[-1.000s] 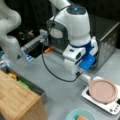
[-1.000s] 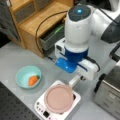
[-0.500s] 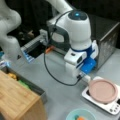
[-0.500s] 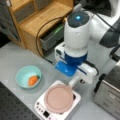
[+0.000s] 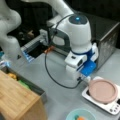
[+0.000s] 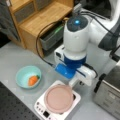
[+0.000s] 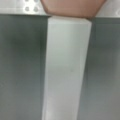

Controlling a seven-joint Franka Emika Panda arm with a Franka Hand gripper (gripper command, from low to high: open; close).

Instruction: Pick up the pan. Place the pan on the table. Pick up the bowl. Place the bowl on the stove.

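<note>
Lowered since a second ago, the gripper meets the pan handle on the stove; finger spacing cannot be told

A robot lab set up as a mock kitchen: grey worktop, perforated black board, stove, steel oven.

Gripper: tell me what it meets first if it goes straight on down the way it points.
Probably the white handle of the pan, which sits on the stove. The gripper hangs over that handle; depth is unclear.
</note>
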